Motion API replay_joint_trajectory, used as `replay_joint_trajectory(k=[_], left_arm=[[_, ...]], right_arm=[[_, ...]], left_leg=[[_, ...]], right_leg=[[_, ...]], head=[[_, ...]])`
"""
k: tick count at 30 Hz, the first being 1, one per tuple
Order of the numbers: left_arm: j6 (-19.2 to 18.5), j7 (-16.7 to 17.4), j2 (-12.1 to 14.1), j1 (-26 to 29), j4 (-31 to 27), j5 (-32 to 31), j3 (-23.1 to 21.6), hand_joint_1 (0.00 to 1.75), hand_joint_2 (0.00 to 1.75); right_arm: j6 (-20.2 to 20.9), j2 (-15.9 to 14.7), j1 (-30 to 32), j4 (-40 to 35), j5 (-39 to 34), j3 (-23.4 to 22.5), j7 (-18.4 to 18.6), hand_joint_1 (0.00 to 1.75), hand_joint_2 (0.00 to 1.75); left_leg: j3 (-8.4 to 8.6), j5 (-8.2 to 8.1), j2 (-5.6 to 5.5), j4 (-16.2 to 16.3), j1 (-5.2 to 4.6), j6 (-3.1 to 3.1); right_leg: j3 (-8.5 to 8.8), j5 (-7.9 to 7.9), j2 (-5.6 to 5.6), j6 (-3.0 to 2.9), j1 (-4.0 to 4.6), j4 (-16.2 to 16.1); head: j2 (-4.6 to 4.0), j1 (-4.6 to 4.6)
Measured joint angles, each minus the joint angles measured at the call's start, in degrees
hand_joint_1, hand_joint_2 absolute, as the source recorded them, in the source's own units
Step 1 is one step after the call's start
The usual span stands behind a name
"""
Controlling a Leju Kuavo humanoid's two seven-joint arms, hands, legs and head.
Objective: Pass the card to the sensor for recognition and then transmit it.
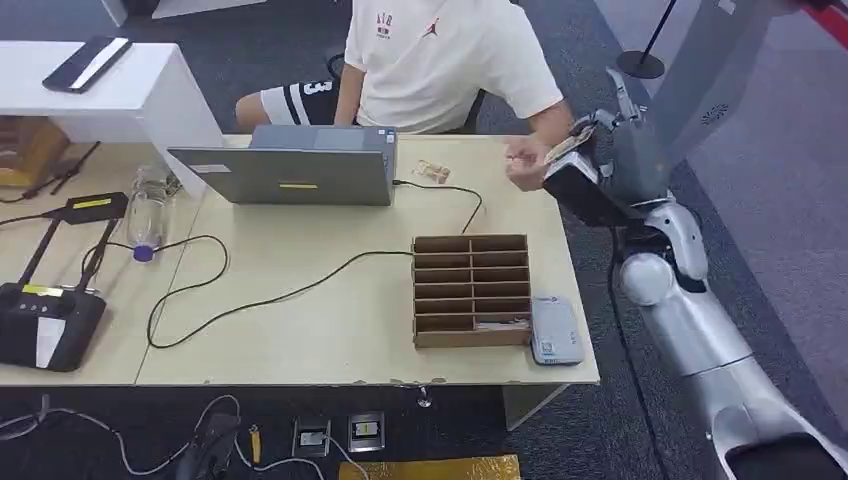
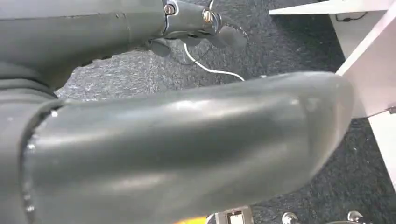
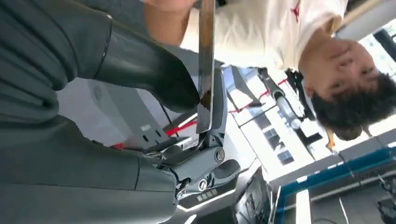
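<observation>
One card [image 1: 567,148] is all I have in play, and my right hand [image 1: 600,150] has it pinched between thumb and fingers, raised off the far right corner of the table [image 1: 330,330]. In the right wrist view I see the card [image 3: 205,65] edge-on, clamped by the thumb [image 3: 144,65] against a finger behind it, its free end pointing toward the person in the white shirt [image 1: 440,60]. I read that as the handover pose: the free end is left clear so someone can take it. The person's hand [image 1: 525,165] is just beside the card, reaching in; whether it touches the card yet I cannot tell.

My judgement is that the sensor step is behind me and the passing step is in hand. What I take to be the reader [image 1: 555,330], a small pale grey device, lies flat near the front edge, just beside the cardboard organizer [image 1: 470,290] and well apart from the raised card.

That organizer is a slotted box with two columns of compartments. Most look empty from above; the lowest right compartment holds something flat and pale, possibly more cards, though it is too small to tell.

My left hand [image 2: 187,149] hangs low beside the table over the carpet; its thumb fills the wrist view and I cannot tell how the fingers lie. A laptop [image 1: 290,165] sits closed-side toward me, its cable [image 1: 250,300] trailing across the tabletop.
</observation>
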Motion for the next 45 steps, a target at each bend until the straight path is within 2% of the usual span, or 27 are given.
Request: replay_joint_trajectory(k=[5, 11, 16, 22, 23, 24, 25, 28, 36, 42, 45], left_arm=[[0.0, -0.46, -0.13, -0.23, 0.0, -0.66, -0.13, 0.0, 0.0], [-0.07, -0.44, -0.31, -0.68, -0.2, -1.36, -1.18, 0.0, 0.0], [-0.2, -0.44, -0.31, -0.66, -0.37, -0.61, -1.49, 0.0, 0.0], [-0.26, -0.55, -0.31, 0.16, -0.44, 0.74, -1.49, 0.0, 0.0], [-0.28, -0.57, -0.31, 0.27, -0.44, 0.77, -1.49, 0.0, 0.0], [-0.28, -0.57, -0.31, 0.38, -0.44, 0.94, -1.49, 0.0, 0.0], [-0.28, -0.57, -0.31, 0.47, -0.46, 1.11, -1.49, 0.0, 0.0], [-0.26, -0.63, -0.31, 0.84, -0.46, 1.51, -1.49, 0.0, 0.0], [-0.13, -1.22, -0.31, 1.16, -0.44, 2.69, -1.49, 0.0, 0.0], [0.15, -2.69, -0.28, 1.27, -0.44, 4.06, -1.49, 0.0, 0.0], [0.33, -3.41, -0.26, 1.51, -0.42, 5.31, -1.49, 0.0, 0.0]], right_arm=[[0.04, 0.52, -4.99, 4.0, 1.51, -0.54, -2.58, 1.75, 1.75], [-2.86, 2.45, -12.24, 16.32, 2.91, -0.11, -6.66, 1.75, 1.75], [-2.97, 4.85, -15.56, 26.04, 5.44, 1.29, -6.99, 1.75, 1.75], [-1.9, 7.98, -17.32, 33.07, 7.06, 3.06, -6.38, 1.75, 1.75], [-1.75, 8.31, -17.47, 33.75, 7.06, 3.26, -6.34, 1.64, 1.75], [-1.57, 8.63, -17.7, 34.54, 7.08, 3.63, -6.34, 0.66, 1.75], [-1.31, 8.83, -17.85, 35.14, 7.28, 3.91, -6.29, 0.0, 1.75], [-0.96, 9.49, -17.98, 37.03, 7.32, 4.53, -5.94, 0.0, 1.75], [-3.06, 10.23, -18.0, 39.47, 6.56, 5.47, -6.36, 0.0, 1.75], [-8.58, 10.08, -18.64, 39.97, 3.5, 5.53, -9.15, 0.0, 1.75], [-13.08, 8.65, -19.78, 39.84, -1.52, 4.26, -11.98, 0.0, 1.75]], left_leg=[[-0.04, 0.0, 0.0, 0.0, 0.0, 0.0], [-0.05, 0.01, -0.06, 0.0, 0.02, -0.01], [-0.06, 0.01, -0.05, 0.0, 0.02, -0.01], [-0.07, 0.02, -0.08, 0.0, 0.03, -0.01], [-0.06, 0.02, -0.08, 0.0, 0.03, -0.01], [-0.06, 0.02, -0.07, 0.0, 0.03, -0.02], [-0.06, 0.02, -0.07, 0.0, 0.03, -0.02], [-0.05, 0.02, -0.06, 0.0, 0.03, -0.02], [-0.05, 0.02, -0.07, 0.01, 0.03, -0.02], [-0.02, 0.02, -0.05, 0.01, 0.02, -0.02], [-0.03, 0.02, -0.09, 0.04, 0.01, -0.02]], right_leg=[[-0.03, 0.0, 0.02, 0.0, 0.0, 0.02], [0.0, 0.0, -0.09, 0.0, 0.02, 0.02], [-0.01, 0.0, -0.03, 0.0, 0.01, 0.05], [-0.03, -0.01, -0.11, -0.01, 0.04, 0.05], [-0.03, -0.01, -0.1, -0.01, 0.03, 0.05], [-0.03, -0.01, -0.09, -0.01, 0.03, 0.05], [-0.02, -0.01, -0.08, -0.01, 0.03, 0.05], [-0.02, -0.01, -0.08, -0.01, 0.03, 0.04], [-0.03, 0.0, -0.07, -0.01, 0.03, 0.04], [-0.06, -0.01, -0.02, -0.01, 0.03, 0.04], [-0.05, 0.0, -0.1, -0.01, 0.01, 0.03]], head=[[0.0, 0.0], [0.0, 0.0], [0.0, 0.02], [0.0, 0.02], [0.0, 0.0], [0.0, 0.0], [0.0, 0.0], [0.0, 0.0], [0.0, 0.0], [0.0, 0.0], [0.0, 0.02]])
